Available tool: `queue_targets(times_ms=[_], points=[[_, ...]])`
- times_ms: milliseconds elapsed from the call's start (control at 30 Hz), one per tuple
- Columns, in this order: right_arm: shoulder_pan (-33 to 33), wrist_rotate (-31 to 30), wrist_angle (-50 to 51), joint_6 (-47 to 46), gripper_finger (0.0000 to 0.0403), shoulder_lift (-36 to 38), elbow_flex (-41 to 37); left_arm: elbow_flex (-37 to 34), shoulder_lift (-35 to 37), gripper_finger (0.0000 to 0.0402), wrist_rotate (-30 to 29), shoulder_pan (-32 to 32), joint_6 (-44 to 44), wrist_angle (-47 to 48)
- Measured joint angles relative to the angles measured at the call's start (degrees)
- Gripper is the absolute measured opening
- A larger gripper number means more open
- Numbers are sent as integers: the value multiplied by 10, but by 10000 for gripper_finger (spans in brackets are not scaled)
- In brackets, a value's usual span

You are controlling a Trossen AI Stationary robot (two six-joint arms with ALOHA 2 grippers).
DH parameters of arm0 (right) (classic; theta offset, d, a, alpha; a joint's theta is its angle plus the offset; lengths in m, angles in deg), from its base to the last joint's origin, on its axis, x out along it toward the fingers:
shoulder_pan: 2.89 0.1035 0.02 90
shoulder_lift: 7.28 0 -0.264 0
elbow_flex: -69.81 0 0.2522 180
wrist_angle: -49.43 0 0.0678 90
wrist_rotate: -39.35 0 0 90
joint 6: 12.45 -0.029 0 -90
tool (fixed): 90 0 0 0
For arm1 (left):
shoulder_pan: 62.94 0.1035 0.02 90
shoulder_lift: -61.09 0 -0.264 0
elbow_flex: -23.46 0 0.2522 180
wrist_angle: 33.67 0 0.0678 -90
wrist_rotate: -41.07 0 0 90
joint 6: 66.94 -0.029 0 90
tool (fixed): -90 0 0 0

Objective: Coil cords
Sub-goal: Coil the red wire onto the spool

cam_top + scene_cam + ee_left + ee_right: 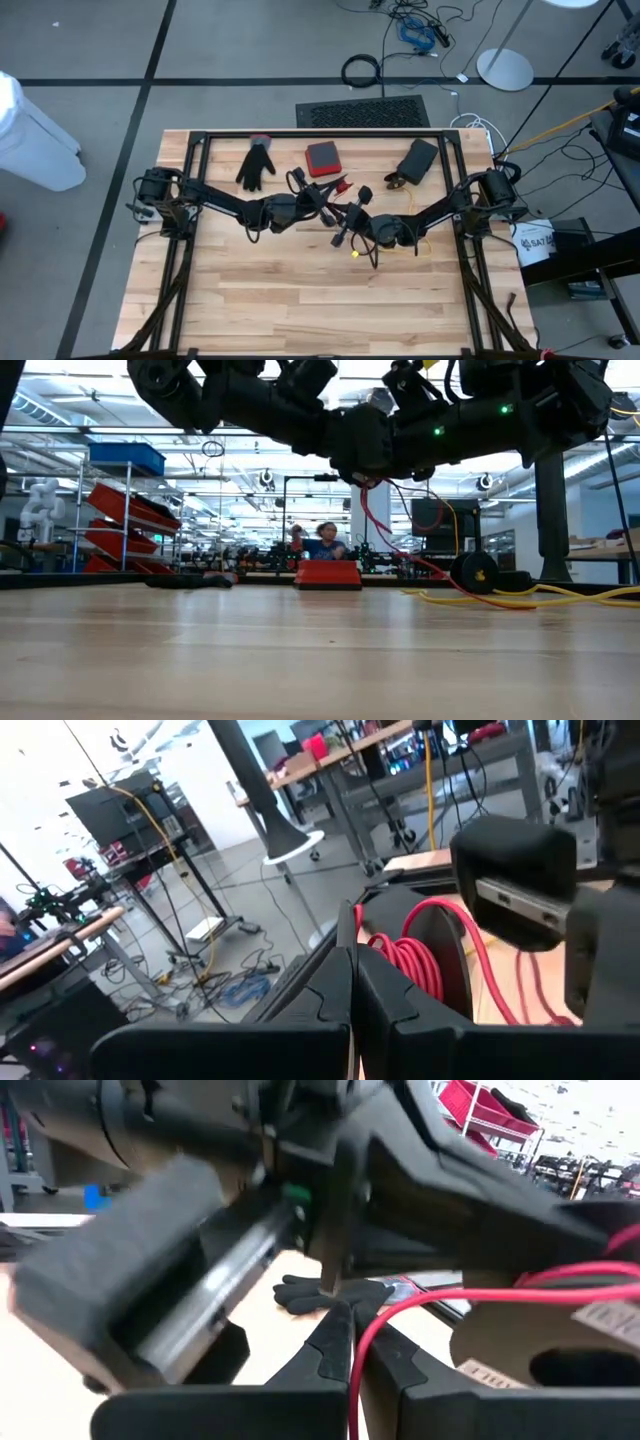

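Both grippers meet above the table's middle. My left gripper (322, 198) (352, 982) and my right gripper (347, 226) (350, 1338) are both shut on a thin red cord (338, 185). The cord is partly wound in loops (408, 960) just beyond my left fingers. In the low view the red cord (372, 520) hangs from the grippers and slants down to the table. A yellow cord (520, 598) (356, 253) lies on the table at the right, and a bit of it shows under my right arm. No short black cord can be made out. My left gripper pinches the red cord (357, 925) between its two fingers at their free ends, next to the wound loops. The cord is held clear of the table. Which strand it has cannot be told. My right gripper pinches one strand of the red cord (352, 1360) between its two fingers. From there the strand bends away past the fingertips toward my left gripper (560, 1275). It is held clear of the table.
A black glove (256, 165), a red box (322, 157), a black box (417, 160) and a small brown thing (392, 181) lie along the far side. A black frame (320, 133) borders the table. The near half is bare wood (320, 310). A person shows far behind (325, 540).
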Motion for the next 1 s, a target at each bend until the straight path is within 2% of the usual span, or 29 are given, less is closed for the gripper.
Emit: queue_targets(times_ms=[333,667,900,1000], points=[[1,11,-5,-2,0,0,0,0,-5,0,2,0,-1,0],[2,26,8,-11,0,-1,-1,0,-6,0,52,-1,-13,50],[3,30,16,-32,0,-1,-1,-2,-7,0,52,-11,-18,33],[2,29,13,-29,0,0,-1,-2,-7,0,32,-11,-12,26]])
